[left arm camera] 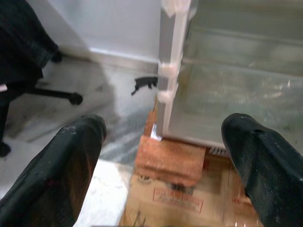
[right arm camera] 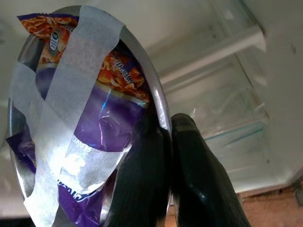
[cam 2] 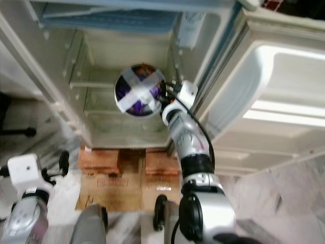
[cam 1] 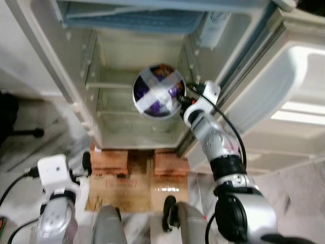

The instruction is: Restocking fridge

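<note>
a round metal bowl is held up in front of the open fridge, level with its middle shelves and toward the hinge side of its open door. inside the bowl sits a purple and orange snack packet, strapped in by two strips of white tape that cross over the bowl's mouth. my right gripper pinches the bowl's rim, one black finger on the inside and one on the outside, with my right arm reaching up from below the fridge opening. the fridge interior looks pale, with clear shelves and a drawer near the bottom. the fridge stands on red bricks, and flattened cardboard lies on the floor in front of them. my left gripper hangs low, outside the fridge's left bottom corner, its two fingers spread wide apart and holding nothing. further left of the fridge, the black base of a chair rests on the marble floor.
</note>
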{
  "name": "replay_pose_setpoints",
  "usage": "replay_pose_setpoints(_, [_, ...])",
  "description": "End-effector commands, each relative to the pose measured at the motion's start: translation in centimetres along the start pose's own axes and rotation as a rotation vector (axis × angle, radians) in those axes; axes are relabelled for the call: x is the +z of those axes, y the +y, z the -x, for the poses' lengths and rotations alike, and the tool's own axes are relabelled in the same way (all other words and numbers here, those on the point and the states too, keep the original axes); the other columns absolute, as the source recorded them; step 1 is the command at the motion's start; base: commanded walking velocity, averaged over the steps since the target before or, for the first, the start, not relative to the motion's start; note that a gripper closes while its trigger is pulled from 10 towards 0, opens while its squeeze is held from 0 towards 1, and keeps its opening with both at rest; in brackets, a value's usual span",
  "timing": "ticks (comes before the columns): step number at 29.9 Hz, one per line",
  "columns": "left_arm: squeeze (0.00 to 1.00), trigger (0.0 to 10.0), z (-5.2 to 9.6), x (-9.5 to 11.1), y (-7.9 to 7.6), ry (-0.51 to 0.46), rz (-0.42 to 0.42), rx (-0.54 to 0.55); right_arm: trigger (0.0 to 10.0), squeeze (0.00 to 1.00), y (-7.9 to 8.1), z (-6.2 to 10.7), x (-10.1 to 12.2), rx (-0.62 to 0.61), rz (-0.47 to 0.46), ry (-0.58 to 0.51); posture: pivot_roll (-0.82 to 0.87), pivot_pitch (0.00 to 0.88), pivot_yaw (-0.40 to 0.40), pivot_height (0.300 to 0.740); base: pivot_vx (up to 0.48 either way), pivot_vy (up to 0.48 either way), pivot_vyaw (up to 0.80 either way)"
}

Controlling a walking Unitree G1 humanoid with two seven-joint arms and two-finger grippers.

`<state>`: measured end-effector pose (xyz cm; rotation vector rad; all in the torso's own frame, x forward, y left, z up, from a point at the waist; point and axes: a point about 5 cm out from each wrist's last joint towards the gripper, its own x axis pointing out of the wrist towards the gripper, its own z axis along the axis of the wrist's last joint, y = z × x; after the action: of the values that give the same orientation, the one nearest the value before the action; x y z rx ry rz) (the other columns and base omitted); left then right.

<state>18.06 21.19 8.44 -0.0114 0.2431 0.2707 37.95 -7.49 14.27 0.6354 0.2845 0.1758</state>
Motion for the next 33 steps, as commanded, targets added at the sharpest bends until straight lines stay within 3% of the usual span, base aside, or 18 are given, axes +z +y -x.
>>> replay_pose_setpoints(1, [0.0, 10.0, 0.9, 0.1, -0.1, 0.02, 0.007, -0.004, 10.0, 0.0, 0.8, -0.6, 0.9, -0.011, -0.051, -0.032, 0.22, 0.385, -0.129, 0.74, 0.0, 0.0, 0.0])
replay_pose_setpoints(12, [0.0, 10.0, 2.6, 0.8, 0.0, 0.029, 0.008, -0.009, 10.0, 0.0, 2.6, -1.8, 3.4, -0.061, -0.179, -0.086, 0.24, 0.433, -0.138, 0.74, 0.0, 0.0, 0.0])
replay_pose_setpoints(17, [0.0, 10.0, 3.7, 0.9, -0.3, 0.059, 0.008, -0.022, 10.0, 0.0, 3.7, -2.1, 5.2, -0.149, -0.265, -0.143, 0.27, 0.462, -0.141, 0.74, 0.0, 0.0, 0.0])
replay_pose_setpoints(28, [0.0, 10.0, 4.5, 1.1, -0.3, 0.085, 0.003, -0.014, 10.0, 0.0, 3.5, -1.9, 7.6, -0.259, -0.357, -0.24, 0.29, 0.474, -0.141, 0.74, 0.0, 0.0, 0.0])
replay_pose_setpoints(33, [0.0, 10.0, 4.6, 1.1, -0.4, 0.093, 0.005, -0.013, 10.0, 0.0, 2.9, -1.6, 8.8, -0.289, -0.31, -0.294, 0.29, 0.473, -0.145, 0.74, 0.0, 0.0, 0.0])
